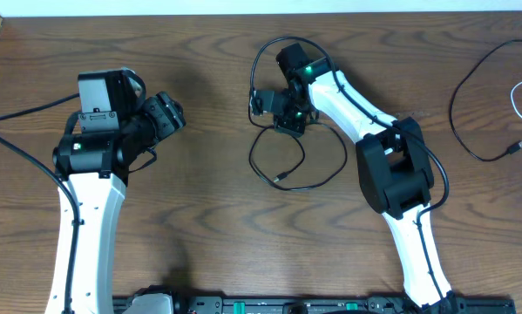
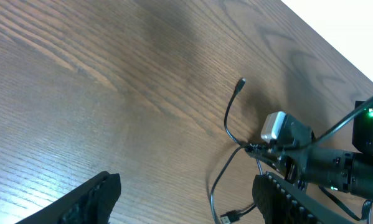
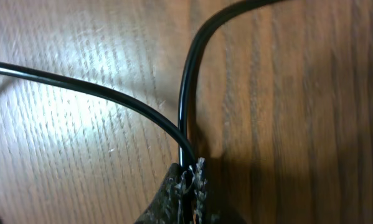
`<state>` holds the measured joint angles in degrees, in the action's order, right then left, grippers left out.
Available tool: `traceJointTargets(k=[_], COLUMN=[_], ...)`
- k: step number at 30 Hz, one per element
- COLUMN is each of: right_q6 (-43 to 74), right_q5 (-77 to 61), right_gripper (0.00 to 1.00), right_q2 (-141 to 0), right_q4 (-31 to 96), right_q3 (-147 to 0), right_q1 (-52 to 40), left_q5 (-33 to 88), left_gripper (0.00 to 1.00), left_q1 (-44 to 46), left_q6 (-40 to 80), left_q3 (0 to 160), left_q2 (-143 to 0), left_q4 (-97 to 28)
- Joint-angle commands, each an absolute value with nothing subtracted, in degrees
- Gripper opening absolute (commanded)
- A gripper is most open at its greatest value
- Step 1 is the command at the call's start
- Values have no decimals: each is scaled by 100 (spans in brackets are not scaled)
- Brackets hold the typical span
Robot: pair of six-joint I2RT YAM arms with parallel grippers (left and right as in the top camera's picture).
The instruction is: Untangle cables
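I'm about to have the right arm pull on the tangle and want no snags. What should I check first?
1. Right jaws shut on the tangled black cable: ok.
2. Single strand gripped: not ok, two strands meet at the jaws.
3. Left jaws open and empty: ok.
4. Plug end lying free on the table: ok.
5. Other black cable and white cable apart from the tangle: ok.
6. Crossings beneath the right jaws: cannot tell, hidden.
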<state>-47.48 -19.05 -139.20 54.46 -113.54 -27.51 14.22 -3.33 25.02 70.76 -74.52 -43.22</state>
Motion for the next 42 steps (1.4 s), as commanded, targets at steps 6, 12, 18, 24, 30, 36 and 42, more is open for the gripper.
traceJointTargets(k=[6, 12, 18, 24, 30, 36, 42], right_q6=[-1756, -1011, -209, 489, 622, 681, 683], right_q5=[-945, -714, -711, -440, -443, -464, -467], right_gripper=[1, 1, 1, 1, 1, 1, 1], right_q2=[-13893, -13141, -11878, -10720, -10171, -10125, -10125], right_q4=[5819, 6552, 6670, 6713, 6899, 7675, 8060], right_q3=[-11539, -12210, -12285, -12285, -12285, -12285, -12285], right_q1=[-2698, -2440, -1925, -1079, 19, 1120, 2119], left_q5=[1343, 1341, 1339, 1339, 1337, 1337, 1236], left_gripper=[74, 74, 73, 73, 74, 74, 73], left_q1=[-357, -357, -357, -357, -357, -357, -357], left_q6=[2405, 2403, 2403, 2401, 2401, 2401, 2401], left_q3=[7148, 7148, 7148, 7148, 7148, 7148, 7148], left_q2=[-7461, -7461, -7461, -7461, -7461, -7461, -7461], left_q4=[-4344, -4344, -4340, -4322, -4322, -4318, -4300])
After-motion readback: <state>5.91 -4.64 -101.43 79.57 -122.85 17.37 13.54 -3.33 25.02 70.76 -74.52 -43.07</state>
